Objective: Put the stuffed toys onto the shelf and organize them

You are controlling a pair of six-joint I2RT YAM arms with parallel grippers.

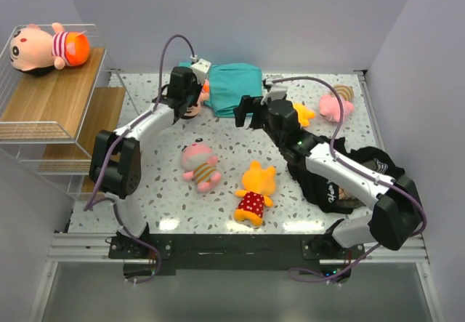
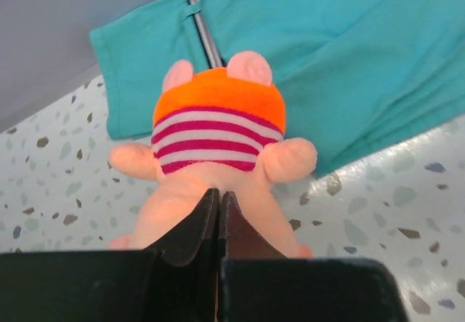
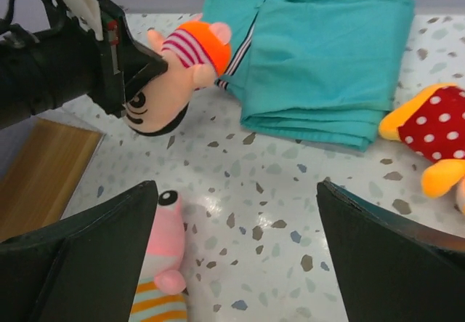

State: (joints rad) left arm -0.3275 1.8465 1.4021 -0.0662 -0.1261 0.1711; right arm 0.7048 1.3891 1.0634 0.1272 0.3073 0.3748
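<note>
My left gripper (image 1: pixel 186 95) is shut on a peach stuffed toy (image 2: pixel 218 129) with a red-striped shirt and orange shorts, pinching it at the head end beside the teal cloth (image 1: pixel 231 88). The right wrist view shows that toy (image 3: pixel 182 53) in the black fingers. My right gripper (image 1: pixel 247 113) hangs open over bare table, its jaws wide apart (image 3: pixel 236 191). A pink toy (image 1: pixel 200 166) in an orange-striped shirt lies mid-table. An orange toy (image 1: pixel 254 191) in a red dotted dress lies in front. One toy (image 1: pixel 47 46) lies on the shelf (image 1: pixel 54 100) top board.
Two more toys, orange (image 1: pixel 303 113) and pink (image 1: pixel 336 104), lie at the back right. A black garment (image 1: pixel 349 173) with white lettering is under the right arm. The shelf's white wire mesh stands at the table's left edge.
</note>
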